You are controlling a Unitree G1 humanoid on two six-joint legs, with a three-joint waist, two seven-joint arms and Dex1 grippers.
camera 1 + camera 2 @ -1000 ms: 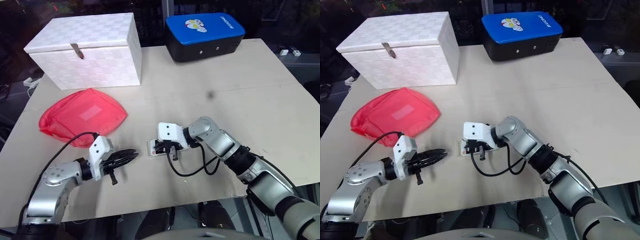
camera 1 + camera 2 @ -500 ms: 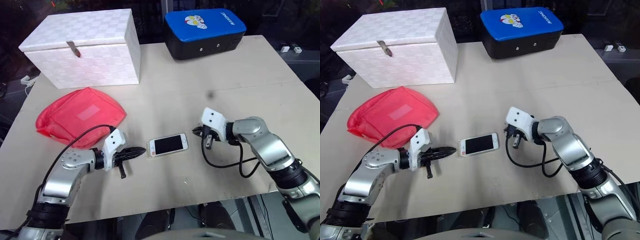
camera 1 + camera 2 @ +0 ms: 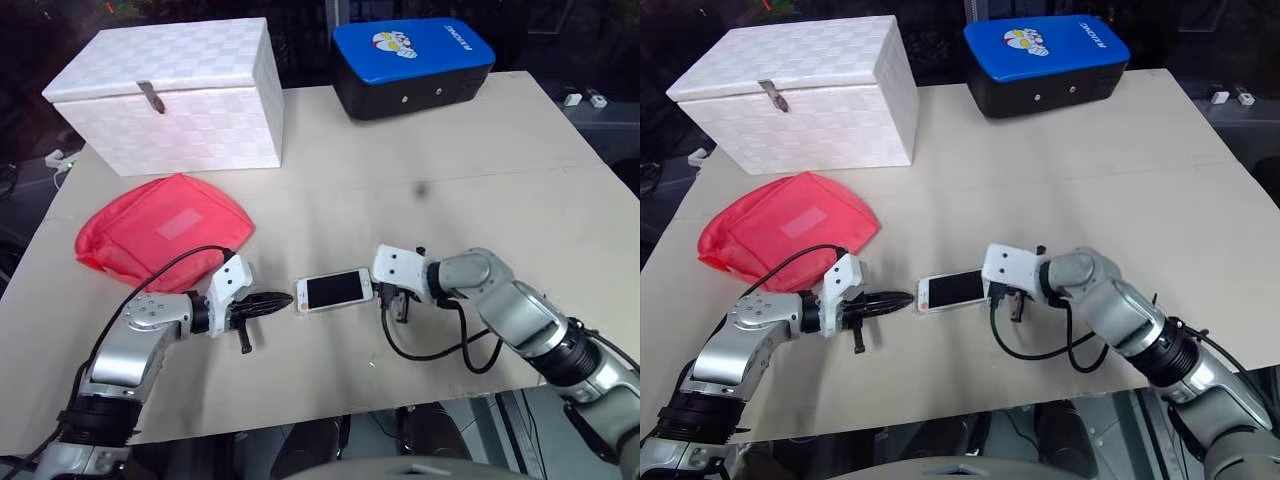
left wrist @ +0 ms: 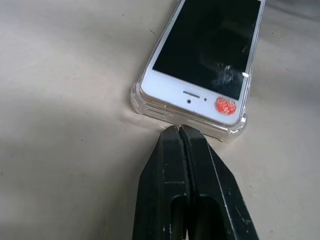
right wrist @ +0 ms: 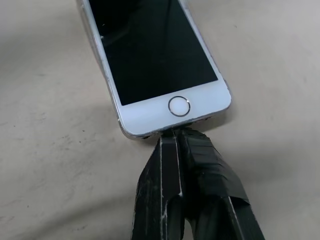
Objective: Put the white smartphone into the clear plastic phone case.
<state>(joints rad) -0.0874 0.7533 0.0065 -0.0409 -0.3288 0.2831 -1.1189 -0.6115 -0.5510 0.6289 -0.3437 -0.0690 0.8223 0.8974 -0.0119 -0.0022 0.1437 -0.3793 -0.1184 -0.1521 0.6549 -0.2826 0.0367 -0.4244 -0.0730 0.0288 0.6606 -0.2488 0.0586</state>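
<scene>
The white smartphone (image 3: 335, 290) lies screen up on the table's near middle. The clear plastic phone case (image 4: 137, 100) wraps its earpiece end, with its shiny rim showing around that end's corners. My left gripper (image 3: 288, 298) is shut, with its tips (image 4: 180, 131) touching the cased end from the left. The shut right gripper (image 3: 378, 290) has its tips (image 5: 175, 132) against the home-button end of the phone (image 5: 170, 107). The phone sits squeezed lengthwise between the two grippers.
A white woven box (image 3: 170, 95) stands at the back left and a blue-topped black case (image 3: 410, 65) at the back centre. A red pouch (image 3: 160, 235) lies left of the phone. Black cables loop beside both wrists. The table's front edge (image 3: 330, 425) is close.
The right gripper lifted off the phone, swung out to the right, then came back against the phone's right end. The left gripper closed in on the left end and has stayed there.
</scene>
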